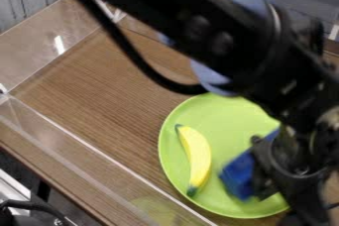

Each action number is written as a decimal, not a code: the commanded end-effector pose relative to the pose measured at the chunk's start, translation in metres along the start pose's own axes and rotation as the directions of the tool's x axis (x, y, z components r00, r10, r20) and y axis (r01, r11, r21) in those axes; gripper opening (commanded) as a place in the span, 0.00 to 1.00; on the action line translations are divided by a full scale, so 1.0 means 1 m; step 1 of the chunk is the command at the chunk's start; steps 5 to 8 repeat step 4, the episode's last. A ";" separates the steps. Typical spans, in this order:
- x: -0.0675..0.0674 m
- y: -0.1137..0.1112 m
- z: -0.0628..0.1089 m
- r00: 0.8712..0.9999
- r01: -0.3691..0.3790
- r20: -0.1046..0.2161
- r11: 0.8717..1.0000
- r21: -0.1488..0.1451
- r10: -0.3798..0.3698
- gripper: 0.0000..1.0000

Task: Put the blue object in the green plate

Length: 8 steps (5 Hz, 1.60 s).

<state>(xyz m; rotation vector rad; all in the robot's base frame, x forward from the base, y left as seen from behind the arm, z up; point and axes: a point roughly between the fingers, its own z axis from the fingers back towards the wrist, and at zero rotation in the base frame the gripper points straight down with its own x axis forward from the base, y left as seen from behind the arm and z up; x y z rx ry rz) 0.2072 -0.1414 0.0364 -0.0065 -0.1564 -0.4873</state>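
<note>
The green plate [225,121] lies on the wooden table at the lower right. On its left part rests a yellow banana [195,158]. The blue object [240,175] lies on the plate's lower right part, only its left end showing. My gripper [275,168] is a dark blurred mass right over the rest of the block, touching or very close to it. Its fingers are not distinct, so I cannot tell how the jaws stand. The black arm sweeps across the top and right of the view.
A clear plastic wall [59,136] runs along the table's left and front edges. Bare brown wood [106,81] stretches left of the plate. The arm hides the table's back right.
</note>
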 end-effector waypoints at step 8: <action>0.013 0.026 0.070 0.998 -0.057 -0.011 0.996 0.067 0.058 0.00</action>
